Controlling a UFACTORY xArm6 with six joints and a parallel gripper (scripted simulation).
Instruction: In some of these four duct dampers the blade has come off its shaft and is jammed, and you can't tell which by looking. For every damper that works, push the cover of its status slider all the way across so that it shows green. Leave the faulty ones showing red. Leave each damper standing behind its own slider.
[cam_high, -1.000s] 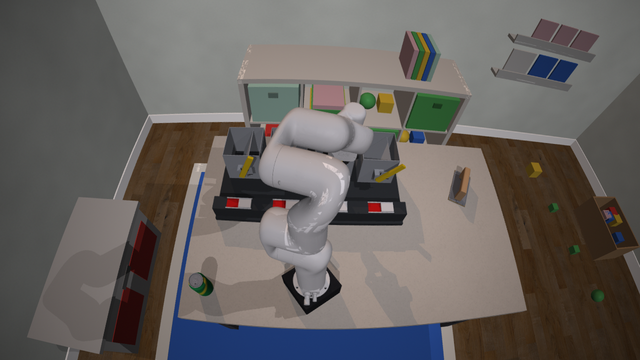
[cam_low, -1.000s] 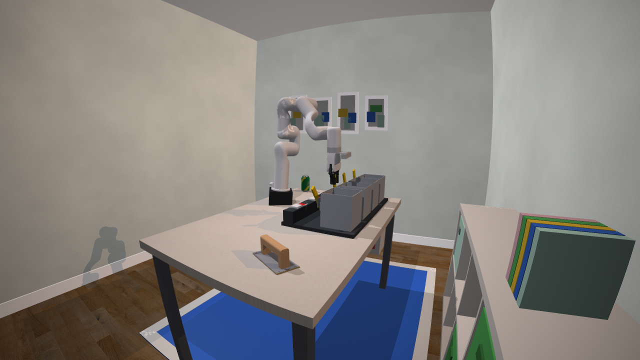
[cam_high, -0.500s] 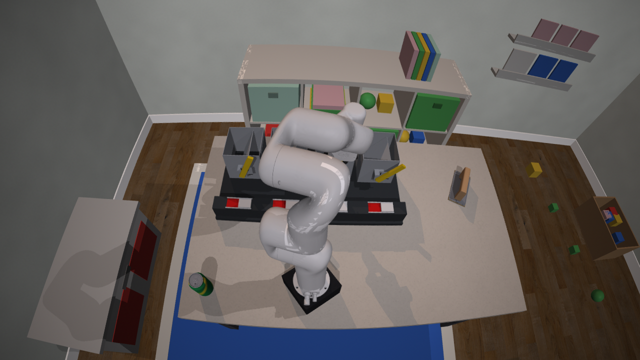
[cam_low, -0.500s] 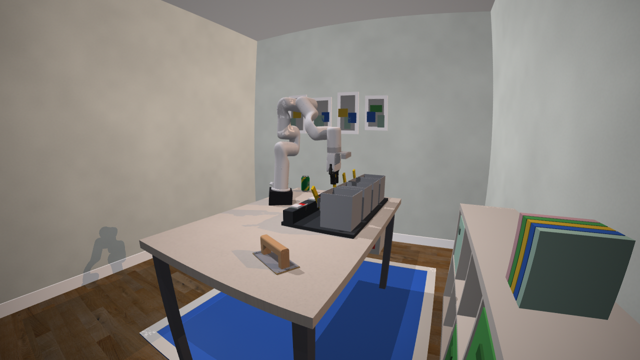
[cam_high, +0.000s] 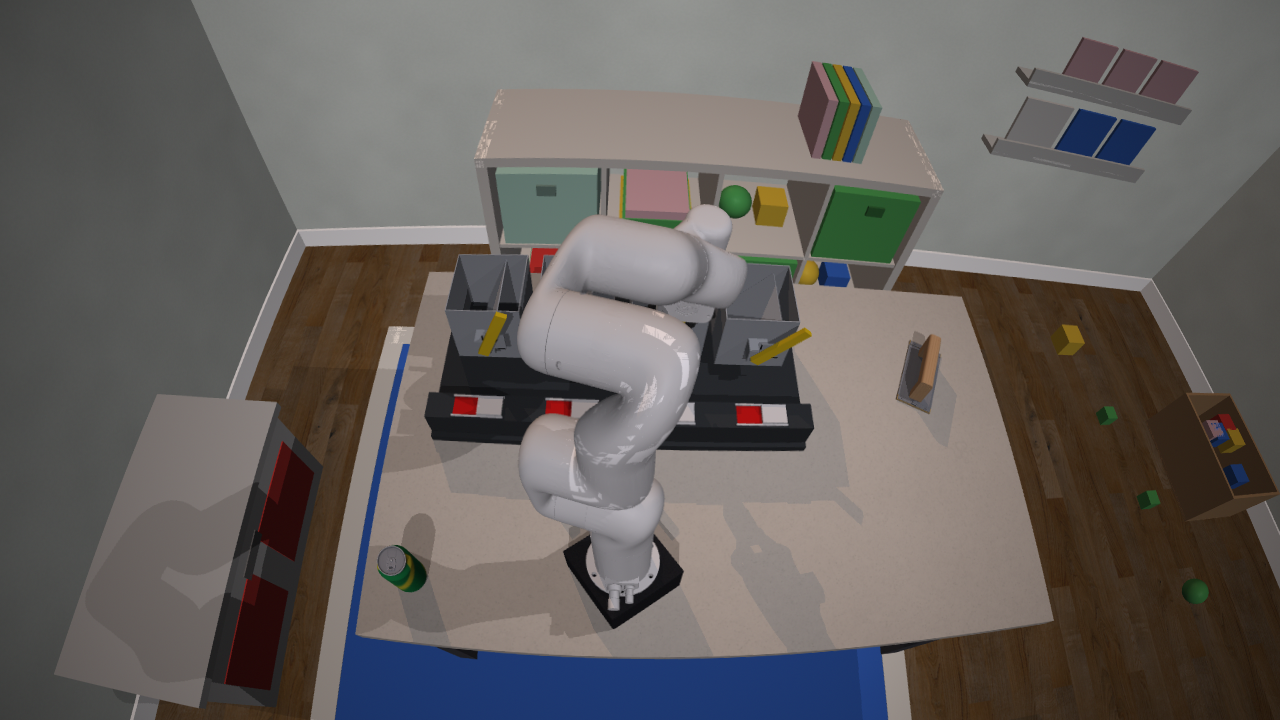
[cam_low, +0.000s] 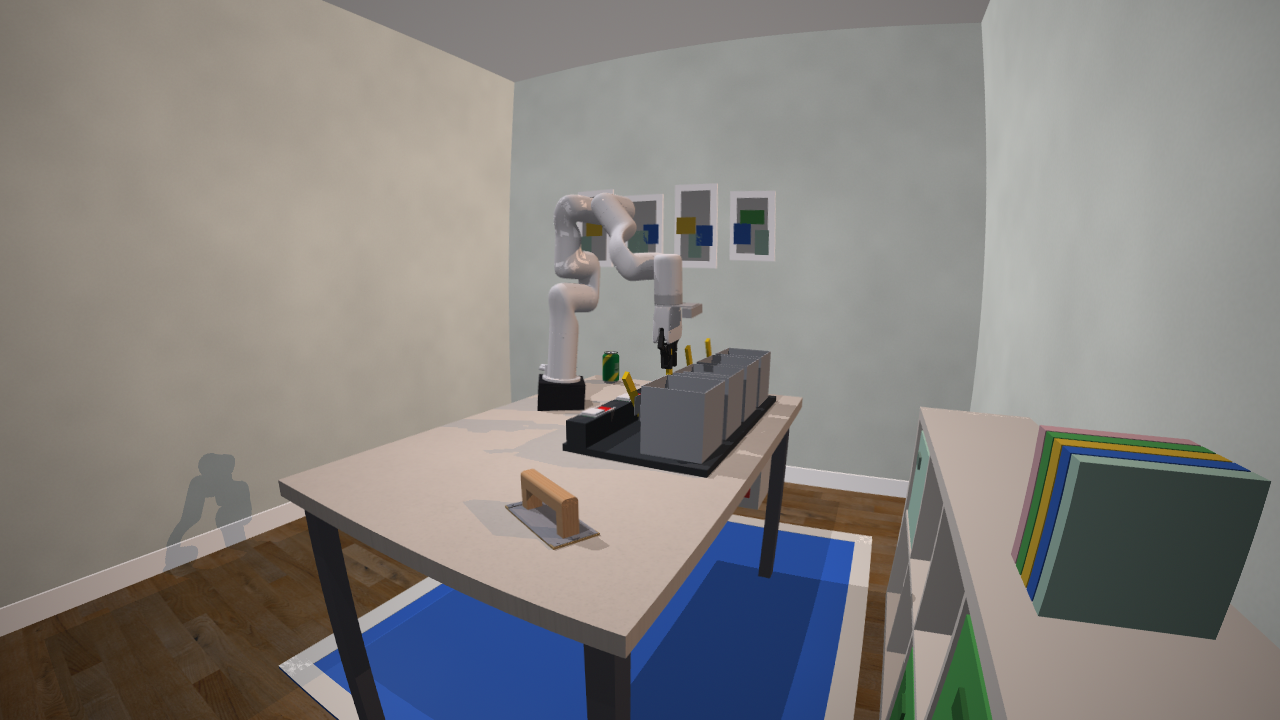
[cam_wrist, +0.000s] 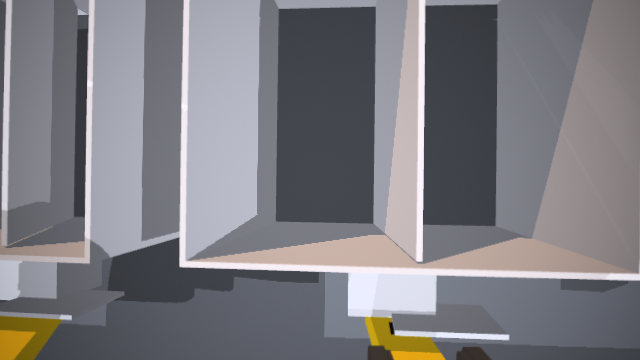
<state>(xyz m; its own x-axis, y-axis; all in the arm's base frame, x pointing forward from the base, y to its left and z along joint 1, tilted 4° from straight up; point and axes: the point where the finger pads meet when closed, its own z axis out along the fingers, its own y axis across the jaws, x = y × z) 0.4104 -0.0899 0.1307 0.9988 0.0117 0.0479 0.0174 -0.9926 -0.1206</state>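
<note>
Black gripper (cam_wrist: 422, 353), bottom of frame, clenched on a yellow lever handle (cam_wrist: 406, 344) — visible red slider windows (cam_high: 464, 405) unswitched; testing under way.

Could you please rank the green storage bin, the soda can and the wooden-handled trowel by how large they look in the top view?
1. Green storage bin, plainly largest, though farthest from the camera.
2. Wooden-handled trowel.
3. Soda can; close to the trowel, so this order is unsure.
</note>
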